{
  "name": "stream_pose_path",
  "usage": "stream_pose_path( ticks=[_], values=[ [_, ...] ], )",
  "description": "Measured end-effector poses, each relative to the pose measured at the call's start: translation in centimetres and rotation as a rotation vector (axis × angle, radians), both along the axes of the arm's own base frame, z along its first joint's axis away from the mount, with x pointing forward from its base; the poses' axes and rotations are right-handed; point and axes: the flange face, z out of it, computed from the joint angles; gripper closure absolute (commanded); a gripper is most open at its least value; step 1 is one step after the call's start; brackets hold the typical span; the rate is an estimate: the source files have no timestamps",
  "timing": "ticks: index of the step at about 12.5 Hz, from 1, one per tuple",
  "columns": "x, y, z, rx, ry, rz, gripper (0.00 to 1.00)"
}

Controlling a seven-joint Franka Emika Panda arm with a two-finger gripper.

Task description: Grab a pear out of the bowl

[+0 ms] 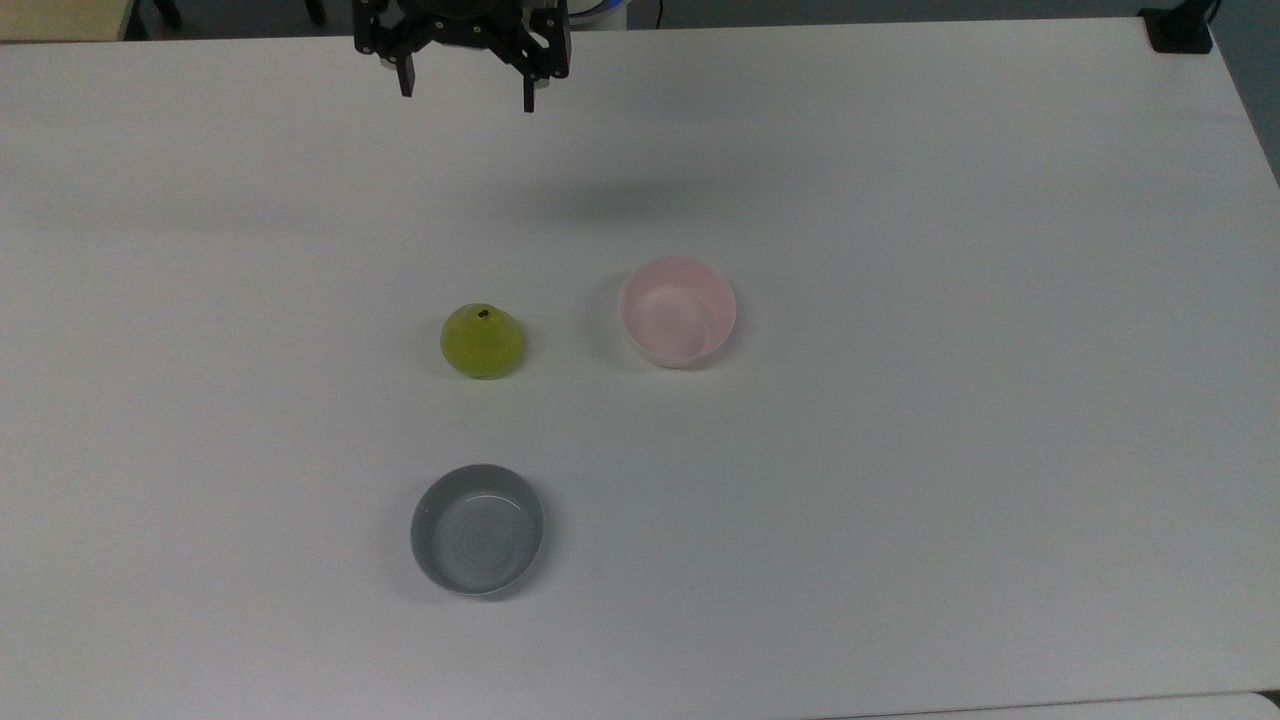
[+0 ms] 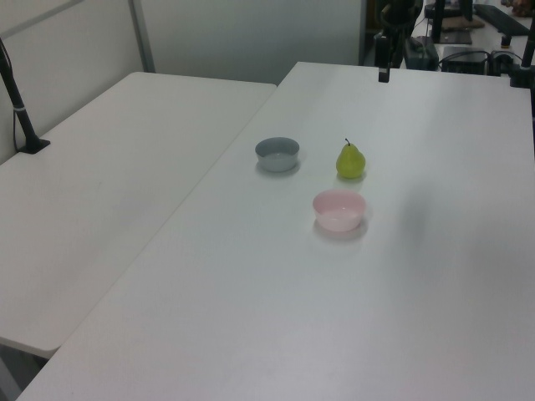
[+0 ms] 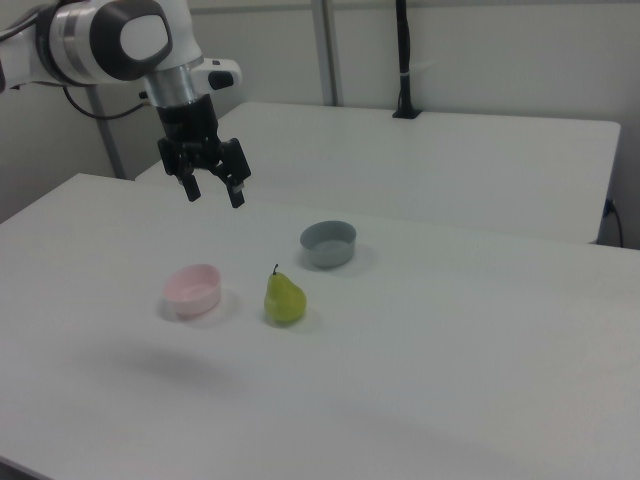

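The yellow-green pear (image 1: pixel 482 341) (image 2: pixel 350 160) (image 3: pixel 284 298) stands upright on the white table, outside both bowls. The pale pink bowl (image 1: pixel 677 311) (image 2: pixel 338 210) (image 3: pixel 193 288) sits beside it, to the top view's right, with nothing inside. My gripper (image 1: pixel 467 92) (image 3: pixel 213 194) hangs high above the table, far from the pear toward the top view's upper edge. Its black fingers (image 1: pixel 405 78) are spread apart and hold nothing.
A grey bowl with rings inside (image 1: pixel 477 528) (image 2: pixel 277 153) (image 3: pixel 328 243) sits on the table below the pear in the top view. A second white table (image 2: pixel 100 175) adjoins on the left view's left. A black post (image 2: pixel 18 104) stands on it.
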Motion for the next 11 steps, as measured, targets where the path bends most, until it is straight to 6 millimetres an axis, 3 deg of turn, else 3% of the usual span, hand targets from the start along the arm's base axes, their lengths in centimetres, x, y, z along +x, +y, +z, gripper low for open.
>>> stream_pose_path(
  ticks=[4,11],
  values=[
    [-0.8,0.3,2.3,0.029,0.016,-0.008,0.0],
    [-0.8,0.5,2.4,0.03,0.014,-0.005,0.0]
  ],
)
